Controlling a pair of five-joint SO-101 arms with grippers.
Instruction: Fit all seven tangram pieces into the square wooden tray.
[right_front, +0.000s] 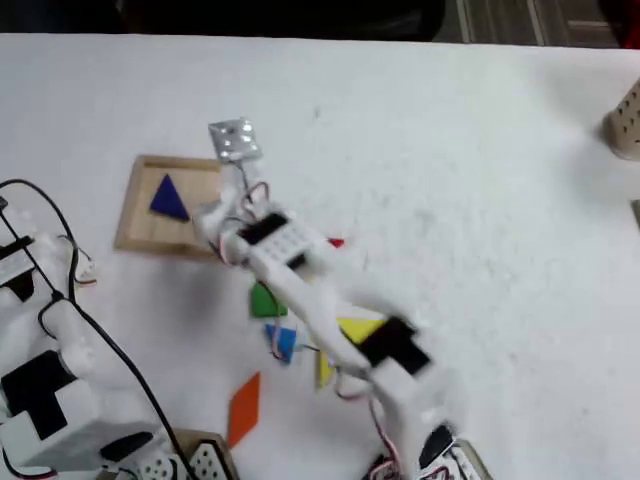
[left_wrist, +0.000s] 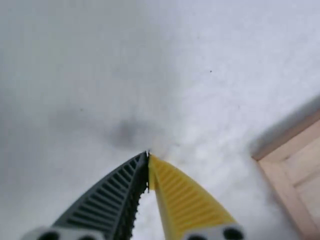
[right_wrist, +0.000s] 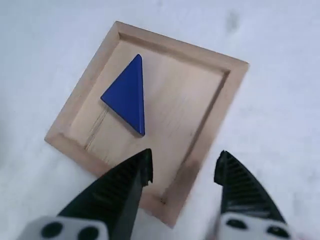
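**Inspector:** Right gripper (right_wrist: 184, 170) first.

**Assistant:** Its two black fingers (right_wrist: 131, 185) stand apart, with nothing between them. It hangs over the near rim of the square wooden tray (right_wrist: 227, 90). In the high view the right gripper (right_front: 208, 222) is at the tray's (right_front: 135, 200) right-hand side.

**Inspector:** Left gripper?

**Assistant:** The left gripper (left_wrist: 148, 155) is closed. Its grey finger (left_wrist: 115, 200) and yellow finger (left_wrist: 182, 200) meet at the tips and grasp nothing. It is over bare white table (left_wrist: 100, 75), with a corner of the tray (left_wrist: 290, 165) close by.

**Inspector:** Contents of the tray?

**Assistant:** One dark blue triangular piece (right_wrist: 127, 97) lies flat on the tray floor, towards one side. In the high view the dark blue triangular piece (right_front: 168, 198) is left of centre.

**Inspector:** Loose pieces?

**Assistant:** All are on the table (right_front: 480, 200) outside the tray. A green piece (right_front: 265, 300) lies beside the right arm, and a light blue piece (right_front: 283, 342) is just below it. A yellow piece (right_front: 352, 326) is partly hidden under that arm, so its shape cannot be judged. An orange parallelogram (right_front: 243, 408) lies nearest the camera. A small red piece (right_front: 336, 242) shows past the arm's far side.

**Inspector:** Anything else?

**Assistant:** A grey speckled square (right_front: 234, 140), part of the right arm, shows just beyond the tray's far right corner. A beige perforated object (right_front: 625, 125) is at the table's right edge.
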